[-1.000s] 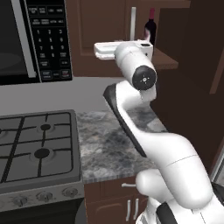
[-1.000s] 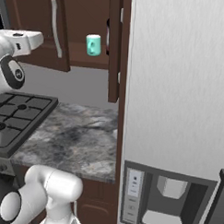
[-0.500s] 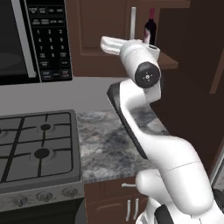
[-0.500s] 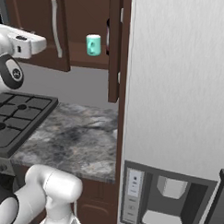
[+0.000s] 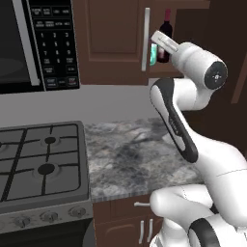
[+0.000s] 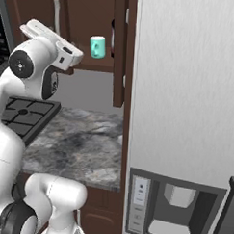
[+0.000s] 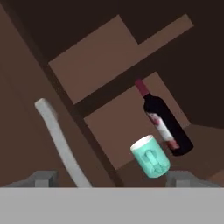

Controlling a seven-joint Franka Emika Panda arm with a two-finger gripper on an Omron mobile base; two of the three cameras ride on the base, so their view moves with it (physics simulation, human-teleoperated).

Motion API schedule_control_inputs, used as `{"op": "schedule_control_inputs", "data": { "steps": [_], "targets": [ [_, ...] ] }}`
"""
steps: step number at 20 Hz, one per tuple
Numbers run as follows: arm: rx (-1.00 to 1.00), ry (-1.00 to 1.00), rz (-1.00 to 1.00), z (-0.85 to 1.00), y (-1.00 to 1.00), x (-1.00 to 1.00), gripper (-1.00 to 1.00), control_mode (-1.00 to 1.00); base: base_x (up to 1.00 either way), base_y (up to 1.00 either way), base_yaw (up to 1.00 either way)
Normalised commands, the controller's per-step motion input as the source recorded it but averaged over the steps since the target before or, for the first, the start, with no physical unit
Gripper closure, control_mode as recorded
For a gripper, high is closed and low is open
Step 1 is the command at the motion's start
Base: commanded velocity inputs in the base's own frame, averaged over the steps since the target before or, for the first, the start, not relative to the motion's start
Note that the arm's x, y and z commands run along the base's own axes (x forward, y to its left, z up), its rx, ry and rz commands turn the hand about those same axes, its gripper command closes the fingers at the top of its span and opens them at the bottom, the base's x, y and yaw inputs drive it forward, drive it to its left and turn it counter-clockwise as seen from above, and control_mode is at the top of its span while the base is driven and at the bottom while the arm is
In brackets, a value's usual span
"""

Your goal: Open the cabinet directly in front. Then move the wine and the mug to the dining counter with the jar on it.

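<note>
Wine [image 7: 162,123] and mug [image 7: 151,156] stand close together on the open cabinet [image 5: 116,43] shelf just ahead of the gripper [image 7: 111,179], its jaws spread and empty. Reaching for the bottle could topple the mug.

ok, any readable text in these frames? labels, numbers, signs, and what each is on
Nothing can be quoted.
Microwave keypad: rows of white button markings, too blurred to read.
Wine: pale label with reddish marks, no legible words.
Mug: plain teal, no print.
Fridge dispenser panel: small marks, too small to read.
Stove knobs: no legible markings.
</note>
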Motion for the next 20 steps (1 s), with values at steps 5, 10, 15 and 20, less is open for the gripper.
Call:
{"op": "schedule_control_inputs", "data": {
  "steps": [5,10,15,20],
  "targets": [
    [0.16,0.18,0.05,-0.01,-0.44,0.09,-1.0,-1.0,0.0,0.0,0.0],
    [0.03,0.21,0.0,-0.23,-0.02,0.3,-1.0,-1.0,0.0,0.0,0.0],
    [0.12,0.18,0.0,-0.43,0.0,0.35,-1.0,-1.0,0.0,0.0,0.0],
    [0.12,0.0,0.0,-0.1,-0.17,0.15,-1.0,-1.0,0.0,0.0,0.0]
  ]
}}
